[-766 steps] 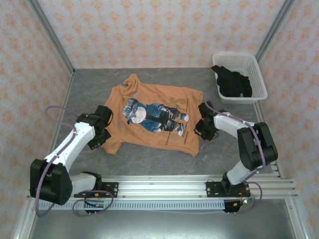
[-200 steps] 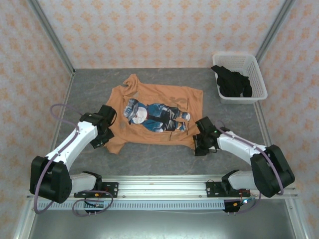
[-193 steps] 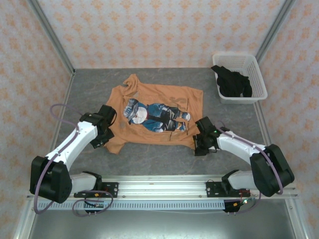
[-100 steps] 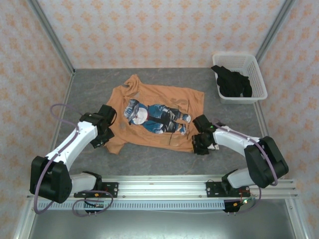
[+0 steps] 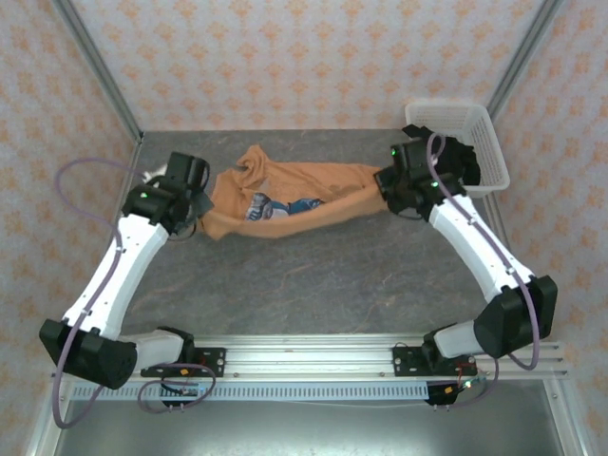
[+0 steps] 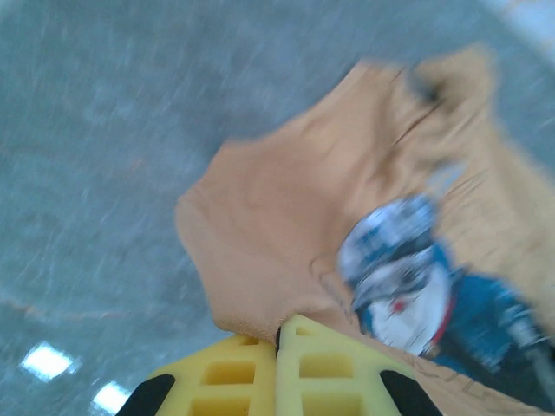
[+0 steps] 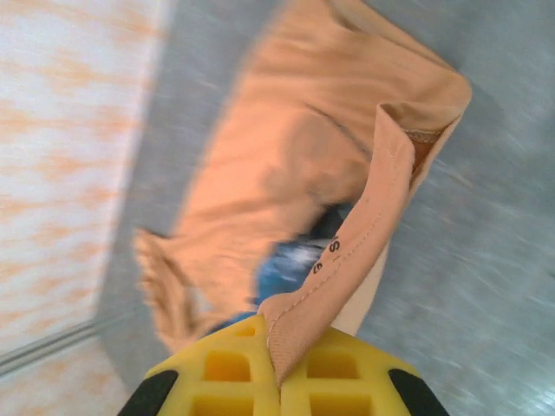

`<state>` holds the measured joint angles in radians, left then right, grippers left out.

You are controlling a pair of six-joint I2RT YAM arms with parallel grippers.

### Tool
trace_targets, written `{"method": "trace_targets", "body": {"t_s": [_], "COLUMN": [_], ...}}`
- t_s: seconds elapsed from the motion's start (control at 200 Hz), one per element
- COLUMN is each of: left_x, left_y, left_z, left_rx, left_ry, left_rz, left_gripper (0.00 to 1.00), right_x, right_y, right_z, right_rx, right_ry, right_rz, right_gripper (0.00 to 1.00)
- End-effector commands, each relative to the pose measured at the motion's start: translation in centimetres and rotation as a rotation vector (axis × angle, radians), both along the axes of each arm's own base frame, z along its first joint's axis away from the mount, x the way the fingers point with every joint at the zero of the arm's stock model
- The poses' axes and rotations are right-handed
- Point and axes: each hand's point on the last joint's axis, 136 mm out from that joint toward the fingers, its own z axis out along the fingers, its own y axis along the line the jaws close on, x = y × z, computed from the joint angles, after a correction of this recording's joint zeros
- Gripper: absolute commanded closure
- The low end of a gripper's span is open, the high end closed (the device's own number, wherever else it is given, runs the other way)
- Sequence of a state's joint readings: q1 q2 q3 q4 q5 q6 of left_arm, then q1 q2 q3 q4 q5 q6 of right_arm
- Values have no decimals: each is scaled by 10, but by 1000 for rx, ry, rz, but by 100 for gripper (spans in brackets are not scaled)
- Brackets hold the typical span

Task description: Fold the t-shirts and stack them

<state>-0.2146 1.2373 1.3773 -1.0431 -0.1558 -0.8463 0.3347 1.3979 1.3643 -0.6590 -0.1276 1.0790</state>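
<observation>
The orange t-shirt (image 5: 285,204) hangs bunched in a band between my two grippers, its near hem lifted over toward the far side and the printed picture partly showing. My left gripper (image 5: 197,211) is shut on the shirt's near sleeve, with its yellow fingers (image 6: 321,373) pressed together. My right gripper (image 5: 386,190) is shut on the right hem corner (image 7: 303,321), and the hem strip rises from between its pads. The collar end (image 5: 249,160) still rests on the table. The black t-shirt (image 5: 467,161) lies in the basket, partly hidden behind my right wrist.
A white lattice basket (image 5: 475,119) stands at the back right corner, close behind my right wrist. The grey table (image 5: 313,275) is bounded by patterned walls, with metal posts at the back. A rail (image 5: 313,356) runs along the near edge.
The right gripper closed on the shirt's near right hem. Both grippers then rose and swung toward the far side, lifting the near hem and folding the orange shirt over itself.
</observation>
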Motion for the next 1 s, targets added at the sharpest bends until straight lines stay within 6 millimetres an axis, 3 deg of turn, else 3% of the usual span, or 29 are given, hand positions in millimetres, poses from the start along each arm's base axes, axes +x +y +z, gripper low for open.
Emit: {"method": "trace_targets", "body": {"t_s": [0.0, 0.115, 0.25, 0.335, 0.415, 0.535, 0.595, 0.851, 0.996], "left_x": [2, -10, -40, -57, -61, -37, -12, 91, 129], "left_y": [15, 23, 36, 42, 42, 34, 29, 37, 44], "left_z": [62, 113, 177, 220, 254, 286, 291, 280, 290], "left_rx": [55, 60, 60, 58, 49, 49, 61, 58, 36], "left_ry": [-158, -312, -544, -682, -761, -778, -764, -709, -759], "left_rz": [51, 61, 81, 90, 83, 61, 51, 56, 5], "left_gripper": [100, 100, 100, 100, 100, 100, 100, 100, 100], "right_x": [6, 5, -20, -38, -47, -37, -23, 77, 125], "right_y": [-17, -17, -17, -19, -17, -4, 5, 34, 37], "right_z": [44, 106, 171, 201, 222, 240, 242, 223, 221], "right_rx": [-205, -237, -222, -202, -176, -115, -81, 54, 73], "right_ry": [-101, -255, -458, -552, -612, -649, -650, -608, -609], "right_rz": [99, 156, 200, 211, 223, 256, 263, 288, 298], "right_gripper": [100, 100, 100, 100, 100, 100, 100, 100, 100]}}
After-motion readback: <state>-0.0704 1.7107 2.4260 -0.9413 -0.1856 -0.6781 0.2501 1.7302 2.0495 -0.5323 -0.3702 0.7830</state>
